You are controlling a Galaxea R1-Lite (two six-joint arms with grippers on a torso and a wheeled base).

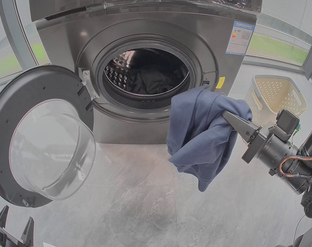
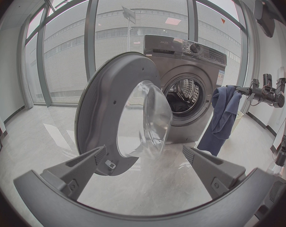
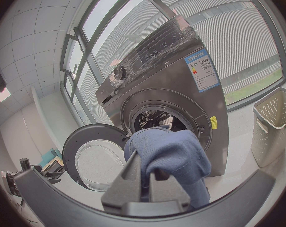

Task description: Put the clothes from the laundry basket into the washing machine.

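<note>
A blue garment (image 1: 204, 134) hangs in the air in front of the washing machine (image 1: 145, 28), just right of and below its round opening. My right gripper (image 1: 233, 117) is shut on the garment's upper fold; the wrist view shows the blue garment (image 3: 171, 152) bunched over the right gripper (image 3: 146, 177). Dark clothes (image 1: 150, 81) lie inside the drum. The beige laundry basket (image 1: 283, 93) stands on the floor right of the machine. My left gripper (image 1: 15, 223) sits low at the left, open, with nothing between its fingers (image 2: 86, 164).
The machine's door (image 1: 39, 138) is swung wide open to the left, its glass bowl (image 1: 53, 148) facing outward. Grey tiled floor (image 1: 138, 196) stretches before the machine. Windows run behind and to both sides.
</note>
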